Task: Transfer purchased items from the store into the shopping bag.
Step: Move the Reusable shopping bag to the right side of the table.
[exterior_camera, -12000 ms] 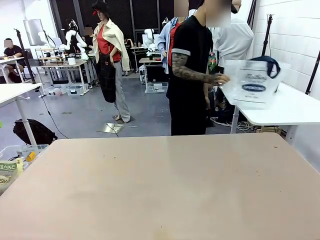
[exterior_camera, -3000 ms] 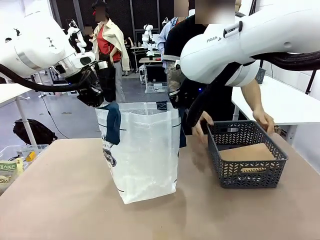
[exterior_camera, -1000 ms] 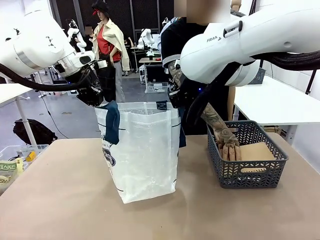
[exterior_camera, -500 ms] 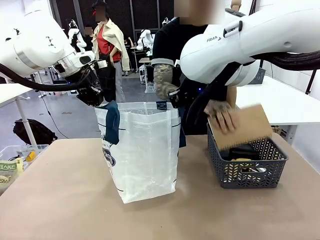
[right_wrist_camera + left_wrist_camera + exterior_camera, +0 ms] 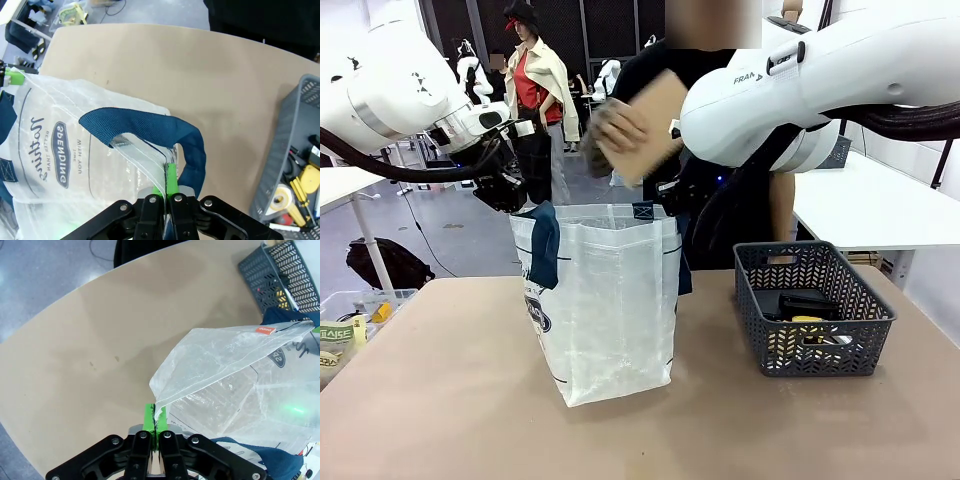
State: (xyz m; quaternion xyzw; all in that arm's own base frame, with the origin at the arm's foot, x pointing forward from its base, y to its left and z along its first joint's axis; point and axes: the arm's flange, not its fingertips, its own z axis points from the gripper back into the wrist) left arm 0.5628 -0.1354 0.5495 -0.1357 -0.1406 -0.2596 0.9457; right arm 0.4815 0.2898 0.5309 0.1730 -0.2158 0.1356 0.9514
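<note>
A tall whitish bag [image 5: 605,300] with navy handles is standing on a tan table [image 5: 440,400], and two white robot arms are holding its mouth open. The left gripper [image 5: 156,422] is pinching the bag's rim on one side, its green pads pressed together on the thin plastic. The right gripper [image 5: 168,186] is pinching the opposite rim, just beside a navy handle [image 5: 150,127], its jaws likewise squeezed narrow on the plastic.

A person standing behind the bag is holding a flat brown card [image 5: 645,125] in one hand [image 5: 608,128], tilted in the air above the bag's mouth. Half a second ago the card was rising just over the grey basket [image 5: 815,340], which is sitting on the table to the robot's right of the bag. A second ago it was lying flat inside that basket, hiding the contents.

With the card gone, the basket is showing the items [image 5: 805,305]: dark flat pieces and something yellow, lying low inside, well apart from the bag.

The card is probably heading into the bag, though it may only be a cover being cleared away. Either way the goods are now reachable, and the transfer seems to be only beginning. The grippers are simply keeping the bag open.
</note>
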